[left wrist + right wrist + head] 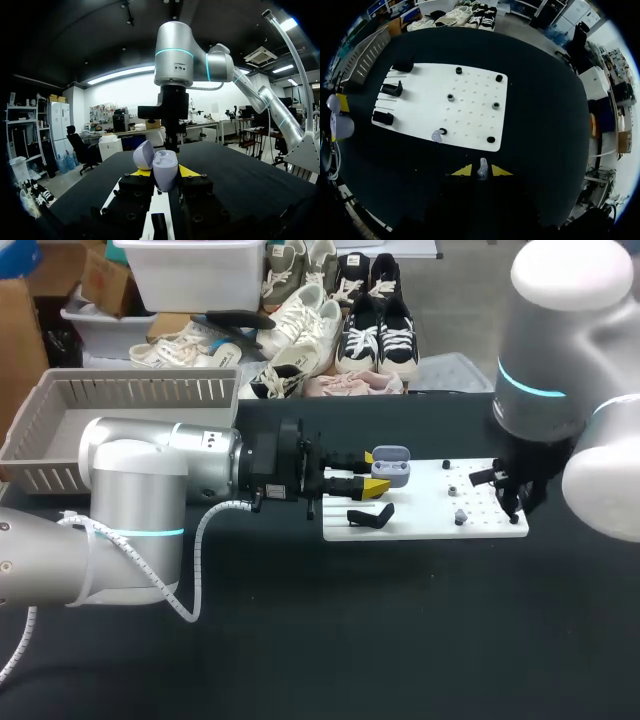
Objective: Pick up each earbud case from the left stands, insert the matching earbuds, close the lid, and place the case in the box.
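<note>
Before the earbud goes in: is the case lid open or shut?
Open. The lid stands swung up off the case, which the left gripper holds between its fingers.

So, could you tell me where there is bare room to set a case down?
The table in front of the board is bare. It is crowded at the stands, where the left gripper holds the case, and under the right gripper.

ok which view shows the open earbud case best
Left wrist view: the earbud case sits close, lid open, in the left gripper. Head view shows it small from above; right wrist view, at the left edge.
</note>
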Tool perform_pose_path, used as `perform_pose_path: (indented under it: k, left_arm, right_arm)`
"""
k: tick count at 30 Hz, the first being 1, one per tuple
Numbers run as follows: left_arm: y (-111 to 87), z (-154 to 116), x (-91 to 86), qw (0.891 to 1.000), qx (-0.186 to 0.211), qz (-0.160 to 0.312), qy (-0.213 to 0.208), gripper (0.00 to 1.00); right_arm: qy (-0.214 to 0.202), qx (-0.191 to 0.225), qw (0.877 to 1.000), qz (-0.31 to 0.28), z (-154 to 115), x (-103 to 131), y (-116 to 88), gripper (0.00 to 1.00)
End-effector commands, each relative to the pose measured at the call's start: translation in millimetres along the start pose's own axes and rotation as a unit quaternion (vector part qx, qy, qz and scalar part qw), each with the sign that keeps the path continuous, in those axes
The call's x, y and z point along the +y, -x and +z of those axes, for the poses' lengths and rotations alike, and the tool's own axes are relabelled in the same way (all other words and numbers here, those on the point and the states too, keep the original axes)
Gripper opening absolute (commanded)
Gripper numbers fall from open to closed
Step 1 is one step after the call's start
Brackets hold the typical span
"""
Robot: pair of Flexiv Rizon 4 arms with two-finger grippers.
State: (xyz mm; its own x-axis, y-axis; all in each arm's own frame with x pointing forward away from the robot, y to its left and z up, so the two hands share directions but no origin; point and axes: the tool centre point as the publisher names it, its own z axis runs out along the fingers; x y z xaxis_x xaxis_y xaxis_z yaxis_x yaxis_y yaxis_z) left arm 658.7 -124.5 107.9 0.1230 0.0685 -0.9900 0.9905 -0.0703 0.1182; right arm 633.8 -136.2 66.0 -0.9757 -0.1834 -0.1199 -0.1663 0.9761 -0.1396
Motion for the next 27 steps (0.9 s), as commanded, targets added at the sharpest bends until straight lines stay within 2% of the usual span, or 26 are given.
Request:
perform_pose_path:
  k: [1, 6, 21, 23, 24, 27]
  left_arm:
    - [-0.8, 0.5, 0.6, 1.0, -0.001, 0.0, 0.0, 0.0]
    - [-0.8, 0.5, 0.6, 1.0, -0.001, 0.0, 0.0, 0.0]
    - [-0.8, 0.5, 0.6, 1.0, -0.001, 0.0, 0.0, 0.0]
    - [-0.8, 0.5, 0.6, 1.0, -0.001, 0.0, 0.0, 0.0]
    - [-0.8, 0.5, 0.6, 1.0, -0.001, 0.0, 0.0, 0.0]
    - [-0.8, 0.5, 0.6, 1.0, -0.001, 0.0, 0.0, 0.0]
  right_arm:
    - [-0.006, 0.046, 0.999, 0.001, -14.0, 11.1, 3.6, 0.0]
    - [-0.005, 0.053, 0.998, 0.024, -24.0, 15.0, -2.0, 0.0]
    - [-0.005, 0.053, 0.998, 0.024, -24.0, 15.0, -2.0, 0.0]
    - [0.0, 0.048, 0.995, 0.083, -24.0, 13.0, 4.1, 0.0]
    - [0.019, 0.041, 0.991, 0.125, -26.4, 11.6, 8.1, 0.0]
    - [0.029, 0.052, 0.973, 0.222, -24.4, 6.8, 13.4, 0.0]
